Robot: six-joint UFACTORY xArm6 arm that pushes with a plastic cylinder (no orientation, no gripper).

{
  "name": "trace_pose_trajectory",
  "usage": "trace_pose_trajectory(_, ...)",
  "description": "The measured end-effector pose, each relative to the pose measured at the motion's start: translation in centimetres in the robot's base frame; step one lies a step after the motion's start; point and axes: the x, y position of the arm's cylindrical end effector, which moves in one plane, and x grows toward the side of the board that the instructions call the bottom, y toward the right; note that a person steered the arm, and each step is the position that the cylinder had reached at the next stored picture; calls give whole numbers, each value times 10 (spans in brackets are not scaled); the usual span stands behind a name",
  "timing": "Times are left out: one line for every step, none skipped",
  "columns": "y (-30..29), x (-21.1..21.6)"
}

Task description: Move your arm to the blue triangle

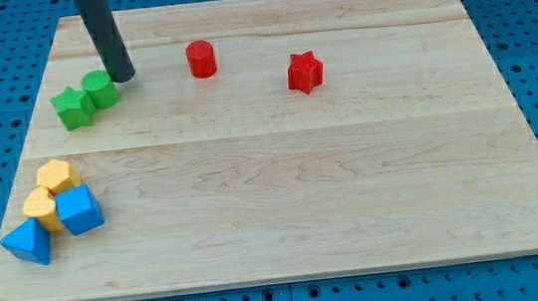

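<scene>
The blue triangle [27, 242] lies at the view's bottom left, near the board's left edge. It touches a yellow block [42, 206]. My tip [122, 78] is at the view's top left, just right of the green round block [99, 89], touching or almost touching it. The tip is far above the blue triangle in the view. The rod [102, 33] rises to the view's top edge.
A green star [73, 107] sits left of the green round block. A blue cube-like block [79, 210] and a second yellow block [55, 177] cluster by the triangle. A red cylinder [201, 58] and a red star [305, 72] stand at the top middle. The wooden board [354, 192] lies on a blue pegboard.
</scene>
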Motion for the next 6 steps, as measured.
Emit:
trace_pose_trajectory(24,17)
trace_pose_trajectory(22,36)
trace_pose_trajectory(-5,31)
trace_pose_trajectory(-9,29)
trace_pose_trajectory(15,30)
trace_pose_trajectory(74,53)
